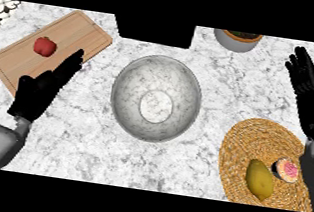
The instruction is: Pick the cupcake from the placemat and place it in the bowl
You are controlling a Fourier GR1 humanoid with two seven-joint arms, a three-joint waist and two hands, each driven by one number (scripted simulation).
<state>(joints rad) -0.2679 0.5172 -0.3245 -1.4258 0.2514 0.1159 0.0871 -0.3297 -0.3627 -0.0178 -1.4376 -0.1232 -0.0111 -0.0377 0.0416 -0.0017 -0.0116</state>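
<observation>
From where I sit, nothing is done yet. The small pink-topped cupcake (287, 170) sits on the round woven straw placemat (248, 141), just beside a yellow-green pear-shaped fruit (259, 179). The marbled grey bowl (156, 99) at the middle of the white marble table (87, 143) holds nothing. My right hand (311, 97) hangs beyond the placemat, fingers straight and spread, carrying nothing; the left hand (43, 89) rests open near the wooden cutting board (66, 32). Reaching, grasping and carrying all remain.
</observation>
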